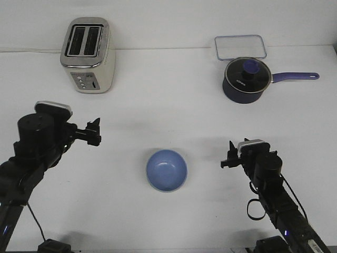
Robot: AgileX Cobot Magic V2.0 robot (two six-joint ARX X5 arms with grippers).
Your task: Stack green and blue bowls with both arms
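The light blue bowl (166, 169) sits upright on the white table, front centre, between my two arms. No mint green bowl shows as a separate thing; only a thin pale edge shows along the blue bowl's lower rim, and I cannot tell what it is. My left gripper (95, 133) hovers to the bowl's left, pointing right, with its fingers apart and empty. My right gripper (228, 155) is to the bowl's right, pointing left, with its fingers apart and empty. Both are well away from the bowl.
A silver toaster (88, 55) stands at the back left. A dark navy saucepan (246, 80) with a lid and a purple handle stands at the back right, with a clear rectangular container (240, 47) behind it.
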